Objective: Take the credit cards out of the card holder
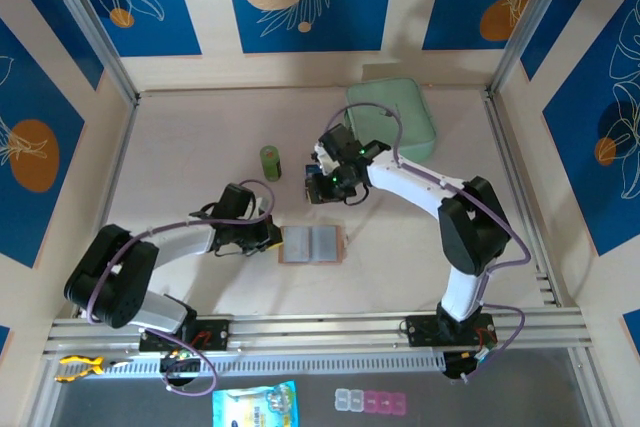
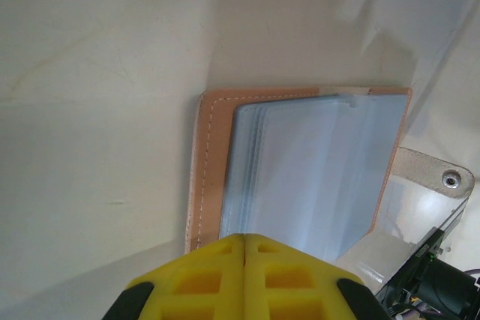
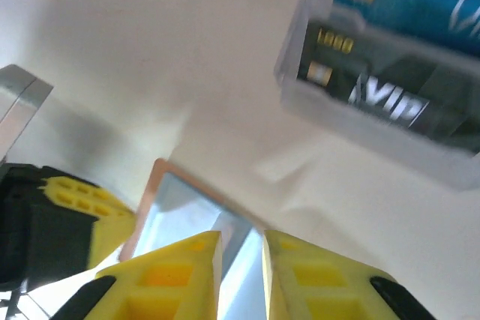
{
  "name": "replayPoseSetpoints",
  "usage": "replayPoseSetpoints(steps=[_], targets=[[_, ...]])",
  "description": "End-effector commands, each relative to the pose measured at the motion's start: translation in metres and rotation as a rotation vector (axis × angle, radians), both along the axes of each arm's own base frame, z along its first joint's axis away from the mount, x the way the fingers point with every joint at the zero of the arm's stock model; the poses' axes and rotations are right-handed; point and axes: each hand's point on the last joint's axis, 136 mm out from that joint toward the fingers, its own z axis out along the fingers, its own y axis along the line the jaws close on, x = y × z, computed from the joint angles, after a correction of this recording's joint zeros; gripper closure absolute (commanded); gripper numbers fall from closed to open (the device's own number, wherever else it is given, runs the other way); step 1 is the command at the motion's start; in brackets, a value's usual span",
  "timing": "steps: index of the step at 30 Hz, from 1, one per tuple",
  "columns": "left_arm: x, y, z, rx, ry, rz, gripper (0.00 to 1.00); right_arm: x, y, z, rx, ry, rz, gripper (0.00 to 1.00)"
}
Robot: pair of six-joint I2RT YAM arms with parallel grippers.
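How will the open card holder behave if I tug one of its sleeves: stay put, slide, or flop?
The card holder looks thin and light, lying open flat, so it would probably slide on the smooth table. Its clear sleeves look soft and glossy, likely floppy and slippery.

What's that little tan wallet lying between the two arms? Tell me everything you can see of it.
The wallet is a small tan-pink leather bifold with pale stitching along its edge. It lies opened flat on the table, inside up, showing stacked grey-clear plastic pockets. A leather tab with a metal snap sticks out from one side. The left gripper, fingers shut, meets its left edge and seems to press on it.
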Motion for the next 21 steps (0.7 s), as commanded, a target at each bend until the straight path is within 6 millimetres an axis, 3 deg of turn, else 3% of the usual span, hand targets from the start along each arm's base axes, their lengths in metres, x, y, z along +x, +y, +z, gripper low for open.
replayPoseSetpoints(steps=[1,7,10,21], targets=[[-0.007,-0.002,-0.004,-0.008,0.029,-0.019,0.97,-0.02,0.022,0.022,0.143,0.104,-0.081,0.76],[-0.014,0.003,-0.016,0.024,0.054,-0.023,0.98,-0.052,0.042,0.016,0.226,0.227,-0.072,0.74],[-0.015,0.003,-0.021,0.029,0.071,-0.028,0.98,-0.058,0.05,0.009,0.24,0.263,-0.086,0.65],[-0.019,0.009,-0.025,0.069,0.082,-0.037,0.98,-0.078,0.067,-0.021,0.178,0.34,-0.05,0.67]])
